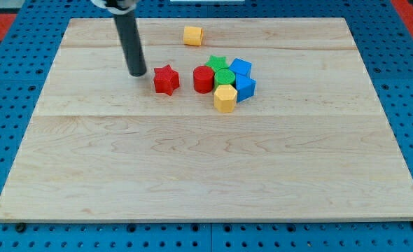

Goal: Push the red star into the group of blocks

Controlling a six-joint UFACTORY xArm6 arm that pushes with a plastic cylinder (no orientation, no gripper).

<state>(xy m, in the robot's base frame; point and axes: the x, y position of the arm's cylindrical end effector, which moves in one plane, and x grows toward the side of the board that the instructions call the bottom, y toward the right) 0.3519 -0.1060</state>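
The red star (166, 80) lies on the wooden board (206, 161), left of a tight group of blocks. The group holds a red cylinder (203, 80), a green star (216, 64), a green cylinder (225, 77), two blue blocks (241, 67) (246, 87) and a yellow hexagonal block (225, 99). A small gap separates the red star from the red cylinder. My tip (137, 73) rests on the board just left of the red star, a short gap away.
A lone yellow cube (192, 36) sits near the view's top, above the group. The board lies on a blue pegboard surface (10, 105).
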